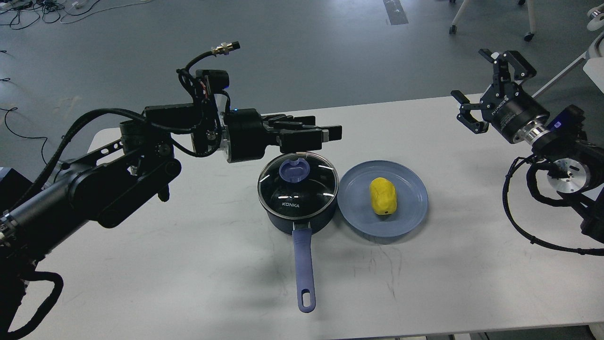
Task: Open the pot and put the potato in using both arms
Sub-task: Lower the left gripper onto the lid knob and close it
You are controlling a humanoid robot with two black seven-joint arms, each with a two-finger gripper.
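A dark pot [302, 222] with a glass lid [302, 191] and a blue knob [292, 171] stands at the table's middle, lid on, its blue handle [303, 264] pointing toward me. A yellow potato [382, 195] lies on a blue plate [414, 208] just right of the pot. My left gripper [325, 132] points right, side-on, above the pot's far rim, holding nothing; its fingers overlap in the view. My right gripper [468, 72] is open and empty above the table's far right corner, well away from the potato.
The white table [198, 264] carries only the pot and plate. My left forearm [118, 179] crosses the table's left half. Cables and chair legs lie on the grey floor [330, 56] behind.
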